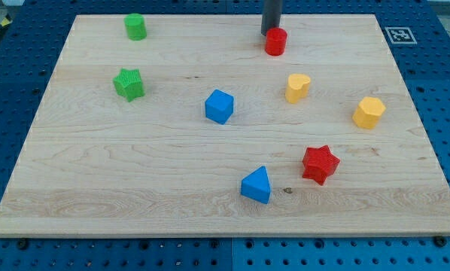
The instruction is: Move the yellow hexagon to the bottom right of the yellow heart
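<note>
The yellow hexagon (369, 113) lies on the wooden board at the view's right. The yellow heart (297, 87) lies to its left and a little higher, about a hundred pixels away. My tip (270, 32) stands near the view's top, just left of and behind a red cylinder (276, 41), touching or nearly touching it. The tip is well above and left of both yellow blocks.
A blue cube (219, 106) sits mid-board. A blue triangular block (256, 185) and a red star (319, 164) lie lower down. A green star (129, 84) and a green cylinder (135, 27) are at the left. A fiducial tag (398, 35) marks the top right corner.
</note>
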Motion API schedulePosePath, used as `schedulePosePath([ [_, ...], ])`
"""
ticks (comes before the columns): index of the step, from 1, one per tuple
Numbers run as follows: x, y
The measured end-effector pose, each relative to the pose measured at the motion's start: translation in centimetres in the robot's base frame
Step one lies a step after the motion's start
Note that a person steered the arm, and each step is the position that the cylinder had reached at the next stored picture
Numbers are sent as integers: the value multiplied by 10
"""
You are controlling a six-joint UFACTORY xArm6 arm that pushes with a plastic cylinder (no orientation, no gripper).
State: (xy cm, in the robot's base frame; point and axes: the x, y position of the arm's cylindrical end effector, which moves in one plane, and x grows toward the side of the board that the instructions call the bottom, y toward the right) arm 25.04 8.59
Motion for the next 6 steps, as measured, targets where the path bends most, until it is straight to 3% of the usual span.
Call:
schedulePosePath([
  [6,89,40],
])
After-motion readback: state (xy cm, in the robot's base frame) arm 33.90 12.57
